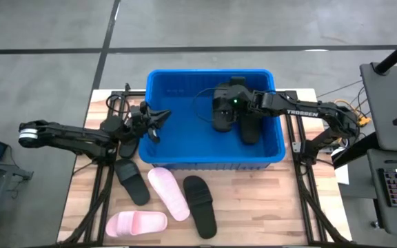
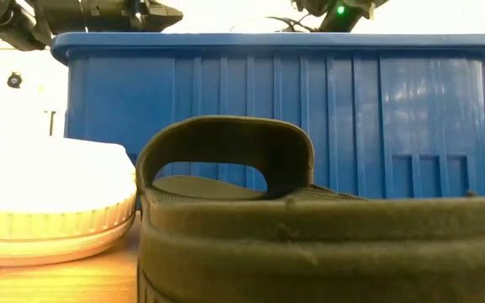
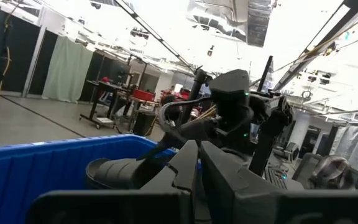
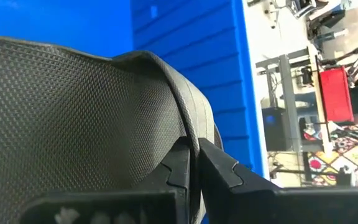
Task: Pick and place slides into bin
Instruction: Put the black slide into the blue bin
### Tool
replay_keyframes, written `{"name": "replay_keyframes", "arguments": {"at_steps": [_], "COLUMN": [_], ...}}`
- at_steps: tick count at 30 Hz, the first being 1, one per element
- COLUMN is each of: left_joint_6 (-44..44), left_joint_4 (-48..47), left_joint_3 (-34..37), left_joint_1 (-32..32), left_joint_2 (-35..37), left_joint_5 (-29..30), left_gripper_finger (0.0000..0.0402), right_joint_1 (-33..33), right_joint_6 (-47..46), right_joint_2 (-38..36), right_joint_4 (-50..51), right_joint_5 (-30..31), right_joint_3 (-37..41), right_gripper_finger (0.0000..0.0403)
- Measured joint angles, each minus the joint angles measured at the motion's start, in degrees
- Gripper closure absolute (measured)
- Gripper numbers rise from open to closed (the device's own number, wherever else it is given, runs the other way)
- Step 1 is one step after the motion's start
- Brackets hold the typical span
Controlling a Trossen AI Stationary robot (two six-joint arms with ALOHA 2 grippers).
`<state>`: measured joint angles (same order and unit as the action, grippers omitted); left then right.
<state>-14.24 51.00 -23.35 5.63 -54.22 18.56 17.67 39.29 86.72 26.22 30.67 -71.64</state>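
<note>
The right gripper is inside the bin, pinched tight on the strap edge of a black slide; that slide hangs at the claw, beside another black slide lying on the bin floor. The left gripper sits at the bin's left wall, just over the rim, its fingers pressed together with nothing between them. In front of the bin on the table lie two black slides and two pink slides, well apart from both claws.
</note>
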Motion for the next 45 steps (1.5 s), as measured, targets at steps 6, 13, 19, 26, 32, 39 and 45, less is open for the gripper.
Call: {"name": "replay_keyframes", "arguments": {"at_steps": [6, 13, 19, 26, 32, 39, 45], "left_joint_6": [-0.11, -0.13, -0.41, -0.44, -0.46, -0.43, -0.41], "left_joint_4": [0.0, -0.26, -0.55, -0.55, -0.56, -0.57, -0.64], "left_joint_3": [0.0, -0.02, -0.02, -0.02, -0.02, -0.02, -0.02], "left_joint_1": [0.0, 0.0, -0.02, -0.02, -0.02, -0.02, -0.02], "left_joint_2": [0.0, 0.0, 0.02, 0.0, 0.01, 0.0, 0.02], "left_joint_5": [0.2, 0.35, 0.35, 0.33, 0.33, 0.33, 0.33], "left_gripper_finger": [0.0396, 0.0395, 0.0395, 0.0395, 0.0395, 0.0395, 0.0395], "right_joint_1": [1.94, 3.4, 3.86, 4.0, 4.37, 5.17, 5.68], "right_joint_6": [3.71, 8.3, 9.42, 12.19, 15.04, 15.15, 15.24], "right_joint_2": [0.47, 4.63, 9.31, 12.39, 13.71, 16.21, 18.85], "right_joint_4": [-1.6, -1.9, -2.87, -2.71, -2.46, -1.22, -1.05], "right_joint_5": [-5.66, -6.38, -6.81, -5.82, -5.4, -5.62, -5.35], "right_joint_3": [0.31, 0.0, -1.21, -1.64, -1.38, -0.85, -0.52], "right_gripper_finger": [0.039, 0.039, 0.039, 0.039, 0.039, 0.039, 0.039]}}
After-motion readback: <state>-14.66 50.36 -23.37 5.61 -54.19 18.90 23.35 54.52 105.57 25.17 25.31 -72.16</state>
